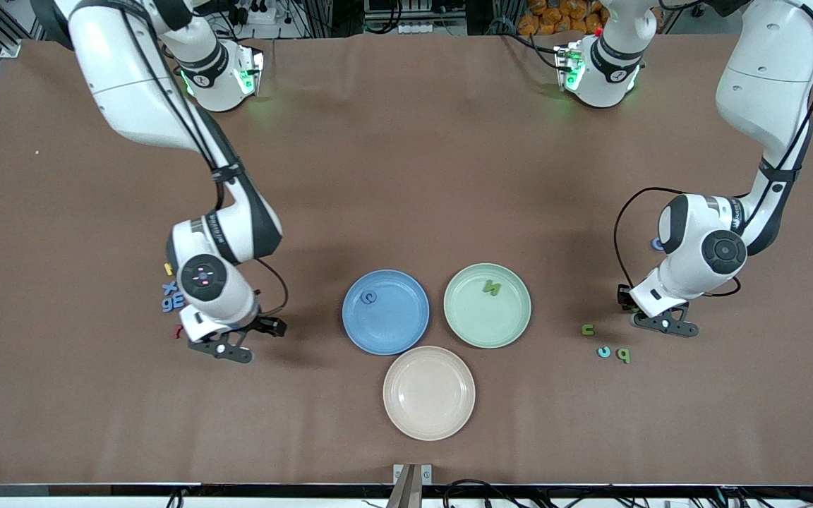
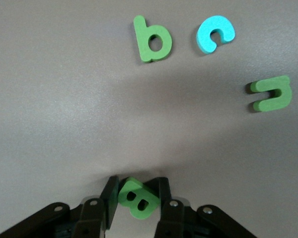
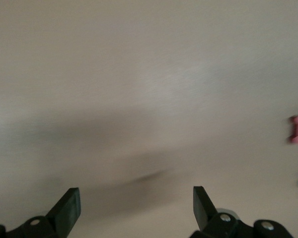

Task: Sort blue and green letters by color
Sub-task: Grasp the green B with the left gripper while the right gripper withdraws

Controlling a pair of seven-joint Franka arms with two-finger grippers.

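A brown table covering [image 1: 406,176] spans the work surface (faint creases visible). Dark framing, cables and an orange-patterned object [image 1: 558,15] line the top edge.

Three plates stand together mid-counter [image 1: 406,176]: two side by side, one [image 1: 385,312] toward the right arm's end holding a small letter [image 1: 371,298], the other [image 1: 488,305] toward the left arm's end holding a letter [image 1: 492,287]. The third plate [image 1: 429,393] sits nearer the camera, between them. Three letters [image 1: 587,329] [image 1: 603,351] [image 1: 623,355] lie near the left claw [image 1: 664,323]; a cluster [image 1: 171,296] lies beside the right claw [image 1: 226,346].
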